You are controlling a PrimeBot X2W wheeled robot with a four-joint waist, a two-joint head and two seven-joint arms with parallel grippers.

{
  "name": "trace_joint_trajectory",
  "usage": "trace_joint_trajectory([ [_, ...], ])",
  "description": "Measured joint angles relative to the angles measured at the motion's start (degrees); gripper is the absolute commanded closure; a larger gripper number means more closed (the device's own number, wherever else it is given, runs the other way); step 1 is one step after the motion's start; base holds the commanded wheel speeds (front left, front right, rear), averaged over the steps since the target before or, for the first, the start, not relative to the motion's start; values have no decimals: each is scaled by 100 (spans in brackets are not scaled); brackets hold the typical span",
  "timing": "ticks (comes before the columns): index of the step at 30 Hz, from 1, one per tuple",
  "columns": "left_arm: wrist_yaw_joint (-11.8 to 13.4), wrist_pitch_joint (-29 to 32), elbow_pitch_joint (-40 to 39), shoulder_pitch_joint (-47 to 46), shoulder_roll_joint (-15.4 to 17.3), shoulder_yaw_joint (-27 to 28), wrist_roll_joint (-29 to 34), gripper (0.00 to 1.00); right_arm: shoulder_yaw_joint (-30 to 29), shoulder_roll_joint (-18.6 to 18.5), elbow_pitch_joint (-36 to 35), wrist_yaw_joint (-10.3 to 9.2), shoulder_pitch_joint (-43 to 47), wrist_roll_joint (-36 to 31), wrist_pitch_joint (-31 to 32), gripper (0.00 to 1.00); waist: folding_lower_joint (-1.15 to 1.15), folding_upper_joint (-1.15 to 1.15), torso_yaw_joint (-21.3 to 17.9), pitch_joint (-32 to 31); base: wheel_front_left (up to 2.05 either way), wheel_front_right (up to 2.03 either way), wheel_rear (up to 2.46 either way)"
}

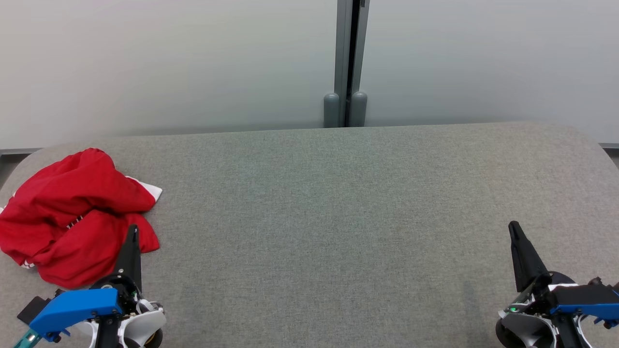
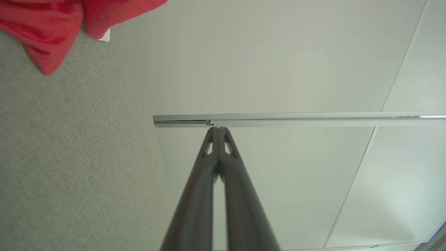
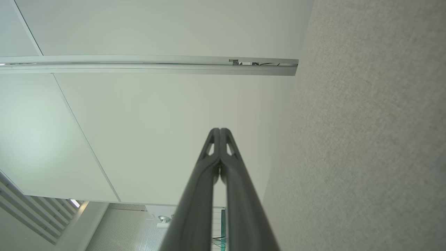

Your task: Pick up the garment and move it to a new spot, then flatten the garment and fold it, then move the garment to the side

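Observation:
A crumpled red garment (image 1: 72,212) with a bit of white trim lies bunched at the far left of the grey fabric table (image 1: 338,203). My left gripper (image 1: 134,228) is shut and empty, its tips just over the garment's near right edge in the head view. In the left wrist view the closed gripper (image 2: 219,128) points at the pale wall, with the red garment (image 2: 52,24) in the top left corner. My right gripper (image 1: 512,225) sits at the lower right, shut and empty, far from the garment; its closed tips (image 3: 220,129) also point toward the wall.
A pale wall with a grey vertical post (image 1: 350,63) stands right behind the table's far edge. The table's corners are rounded at the left and right. The wide grey surface between the two grippers is bare fabric.

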Motion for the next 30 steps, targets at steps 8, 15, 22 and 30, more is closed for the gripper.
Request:
trace_joint_trajectory([
  [8,0,0,0,0,0,0,0,100,0,0,0,0,0,0,0,100,0,0,0,0,0,0,0],
  [15,3,-47,243,307,-52,-13,13,0,48,48,238,-11,258,-8,-32,0,0,0,0,3,0,0,0],
  [22,3,-247,122,315,-56,-99,258,0,156,48,179,-11,273,-180,-234,0,0,0,4,12,0,0,0],
  [30,3,-454,-9,315,-55,-162,823,0,238,47,79,-11,277,-697,-457,0,0,0,9,25,0,0,0],
])
